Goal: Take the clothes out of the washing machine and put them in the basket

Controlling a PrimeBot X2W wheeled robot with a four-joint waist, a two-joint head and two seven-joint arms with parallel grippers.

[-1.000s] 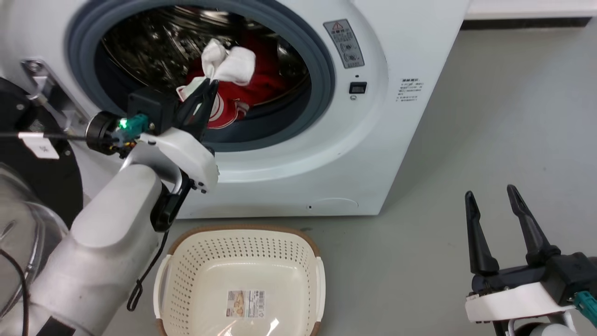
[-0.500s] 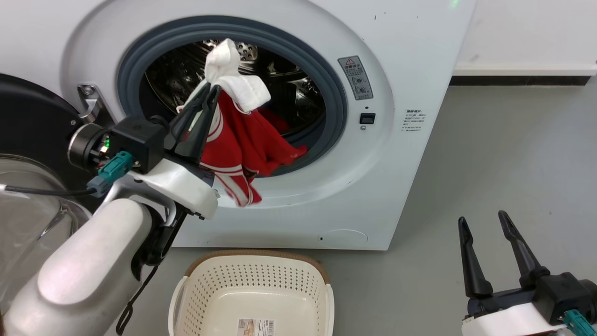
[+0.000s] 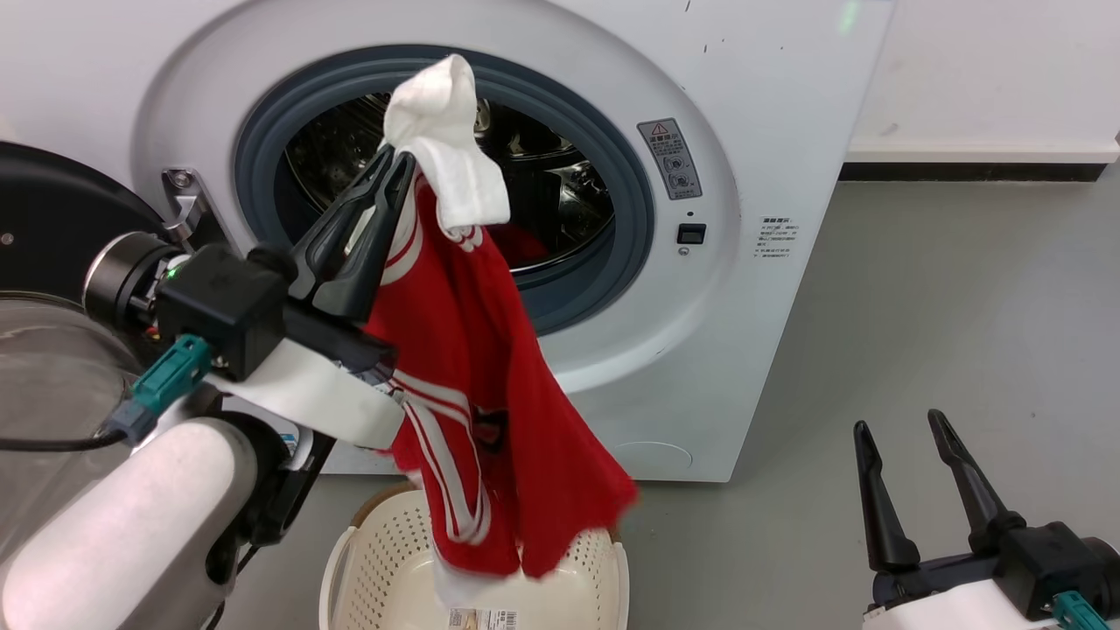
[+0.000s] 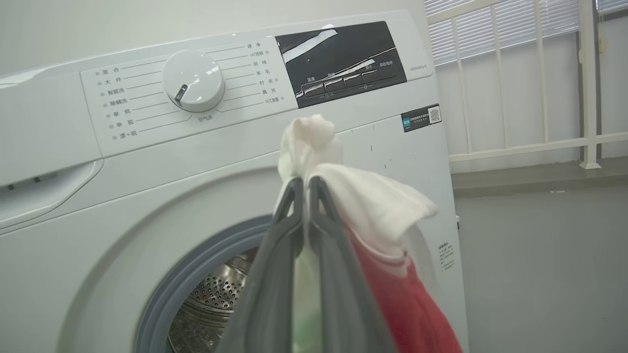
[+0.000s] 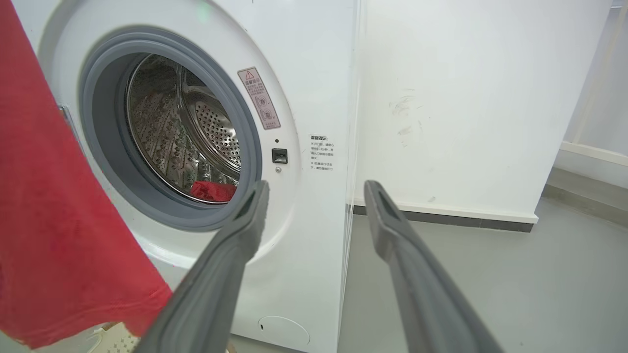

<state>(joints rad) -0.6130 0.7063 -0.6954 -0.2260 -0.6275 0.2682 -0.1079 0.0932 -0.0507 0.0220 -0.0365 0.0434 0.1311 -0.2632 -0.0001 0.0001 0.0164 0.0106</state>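
- The left gripper point(image 3: 398, 159) pinches a bunch of clothes, its two dark fingers pressed together on a white piece point(image 3: 442, 131) that folds over their tips.
- Below the fingertips hangs a red garment point(image 3: 477, 376) with white stripes. It drapes down past the wrist, its hem over the basket point(image 3: 337, 560) that sits under the hand; whether cloth and basket touch cannot be told.
- Behind the gripper stands the washing machine point(image 3: 770, 105), its door point(image 3: 44, 210) swung open beside the left wrist. The held cloth hangs outside the porthole, in front of it.
- Beyond the fingertips, another red piece point(image 5: 211, 191) lies at the bottom of the steel drum point(image 5: 162, 127).
- The right gripper point(image 3: 899, 424) sits low over the grey floor point(image 3: 962, 289), well apart from the clothes and off to the basket's side — fingers spread, nothing between them.
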